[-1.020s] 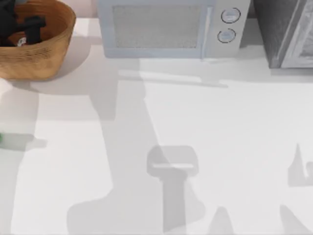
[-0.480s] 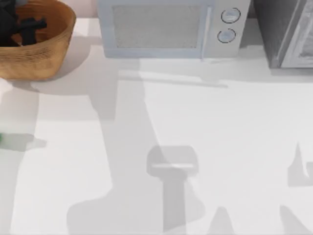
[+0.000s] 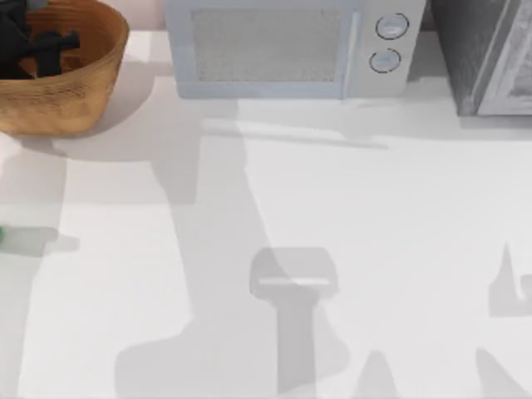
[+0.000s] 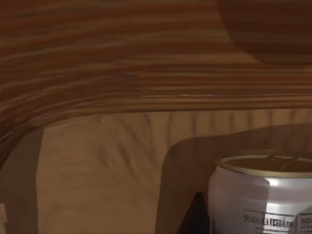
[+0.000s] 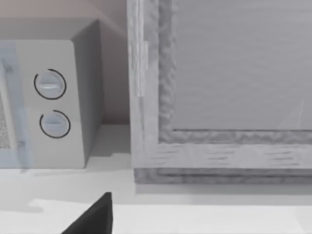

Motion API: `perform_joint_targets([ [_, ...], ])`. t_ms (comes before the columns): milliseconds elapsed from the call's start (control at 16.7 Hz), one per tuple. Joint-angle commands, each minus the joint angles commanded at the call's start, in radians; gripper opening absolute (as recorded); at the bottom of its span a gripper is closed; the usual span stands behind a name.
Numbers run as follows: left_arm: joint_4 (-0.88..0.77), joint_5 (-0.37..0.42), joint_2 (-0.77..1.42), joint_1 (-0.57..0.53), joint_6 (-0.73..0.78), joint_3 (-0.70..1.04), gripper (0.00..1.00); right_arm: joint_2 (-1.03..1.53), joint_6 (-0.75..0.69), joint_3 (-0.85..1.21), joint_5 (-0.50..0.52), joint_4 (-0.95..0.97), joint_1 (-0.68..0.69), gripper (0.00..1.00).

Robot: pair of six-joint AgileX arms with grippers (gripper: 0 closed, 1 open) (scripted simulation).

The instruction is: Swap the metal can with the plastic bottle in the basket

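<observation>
The wicker basket (image 3: pixel 83 91) stands at the table's far left corner. My left gripper (image 3: pixel 37 46) is down inside it, a black shape against the ribbed inner wall (image 4: pixel 122 63). The left wrist view has the metal can (image 4: pixel 263 195) close by, upright on the basket floor, white-sided with a dull gold top. In the top view the gripper hides the can. A green sliver of the plastic bottle (image 3: pixel 2 236) sits at the table's left edge, nearer than the basket and outside it. A dark part of my right gripper (image 5: pixel 92 219) shows low in the right wrist view, parked above the table.
A pale microwave (image 3: pixel 283 50) stands along the back edge, right of the basket. A grey textured cabinet (image 3: pixel 490 58) fills the back right corner. The arms cast shadows across the white tabletop (image 3: pixel 332 191).
My left gripper has sunk a little deeper into the basket and shifted left, covering the white patch of the can that showed before. The right arm has not moved.
</observation>
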Motion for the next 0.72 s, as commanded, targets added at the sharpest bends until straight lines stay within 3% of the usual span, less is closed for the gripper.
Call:
perform_joint_targets([
  [360,0.075,-0.014,-0.225,-0.009,-0.029,-0.25,0.0,0.0,0.0,0.0,0.0,0.0,0.0,1.0],
  [720,0.292,-0.044,-0.754,-0.044,-0.044,-0.725,0.0,0.0,0.0,0.0,0.0,0.0,0.0,1.0],
])
